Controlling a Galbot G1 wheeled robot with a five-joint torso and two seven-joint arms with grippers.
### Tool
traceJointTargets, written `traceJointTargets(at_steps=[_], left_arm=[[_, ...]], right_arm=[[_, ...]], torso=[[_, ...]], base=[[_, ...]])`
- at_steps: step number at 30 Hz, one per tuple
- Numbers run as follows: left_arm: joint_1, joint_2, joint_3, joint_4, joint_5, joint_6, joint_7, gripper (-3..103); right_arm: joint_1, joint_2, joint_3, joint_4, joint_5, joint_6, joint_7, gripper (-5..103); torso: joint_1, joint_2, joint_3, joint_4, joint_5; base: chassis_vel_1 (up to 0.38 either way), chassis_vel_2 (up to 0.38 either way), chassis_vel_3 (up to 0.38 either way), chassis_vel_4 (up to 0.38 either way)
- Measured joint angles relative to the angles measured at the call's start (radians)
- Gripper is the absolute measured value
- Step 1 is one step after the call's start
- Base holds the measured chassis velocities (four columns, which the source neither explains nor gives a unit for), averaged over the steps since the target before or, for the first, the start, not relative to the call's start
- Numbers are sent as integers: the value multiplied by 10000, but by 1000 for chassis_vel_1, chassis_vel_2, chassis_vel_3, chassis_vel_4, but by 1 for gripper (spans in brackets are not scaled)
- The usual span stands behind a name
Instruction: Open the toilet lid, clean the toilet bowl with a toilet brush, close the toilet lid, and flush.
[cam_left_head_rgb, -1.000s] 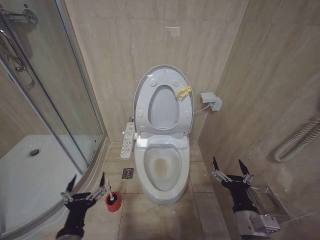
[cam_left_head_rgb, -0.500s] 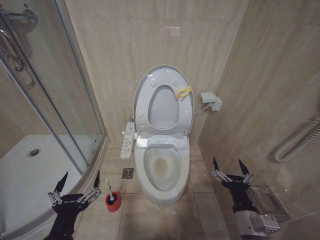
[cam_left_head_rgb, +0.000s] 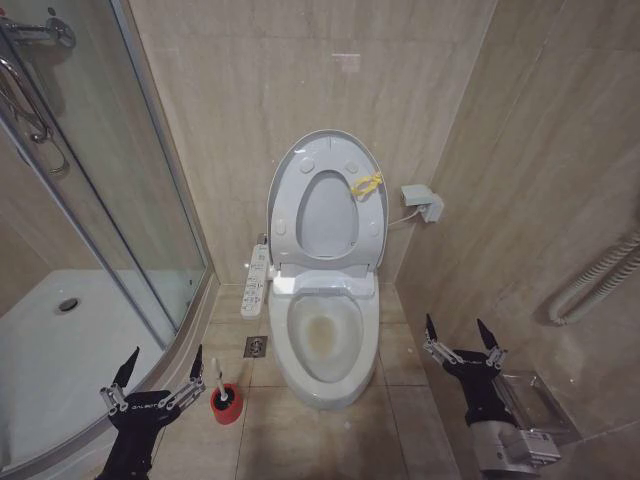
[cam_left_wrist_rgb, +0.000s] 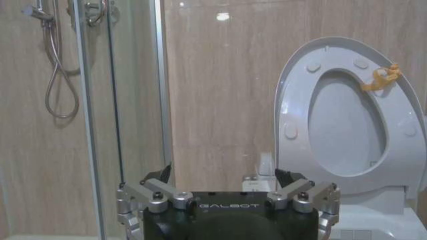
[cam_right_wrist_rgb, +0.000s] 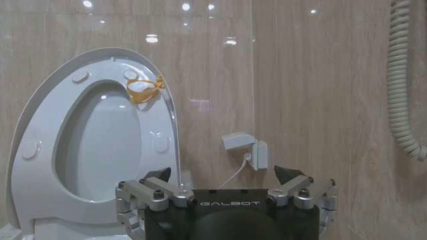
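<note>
The toilet lid (cam_left_head_rgb: 327, 205) is seen raised, leaned back against the tiled wall together with the seat ring, its yellow tie (cam_left_head_rgb: 367, 184) hanging at the rim, so the toilet bowl (cam_left_head_rgb: 325, 340) is left exposed for scrubbing. The toilet brush (cam_left_head_rgb: 218, 385) is parked upright in its red holder cup (cam_left_head_rgb: 227, 407) on the floor, between the shower enclosure (cam_left_head_rgb: 150, 200) and the bowl's pedestal. The left gripper (cam_left_head_rgb: 158, 378) is held low just beside the brush handle, fingers spread wide and nothing gripped; a placement judged to suit a grasp on the handle. The right gripper (cam_left_head_rgb: 457, 337) is parked by the right-hand wall, well apart from the bowl, equally splayed and empty, presumably kept clear of the working side. Brushing is judged not yet begun.
</note>
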Motion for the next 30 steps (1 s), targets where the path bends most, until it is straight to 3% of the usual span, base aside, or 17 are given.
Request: traceJointTargets(at_steps=[30], left_arm=[[-22, 2, 7, 37, -19, -19, 14, 100]], right_arm=[[0, 0, 1, 4, 0, -27, -5, 100]], torso=[[0, 0, 0, 0, 0]], base=[[0, 0, 0, 0]])
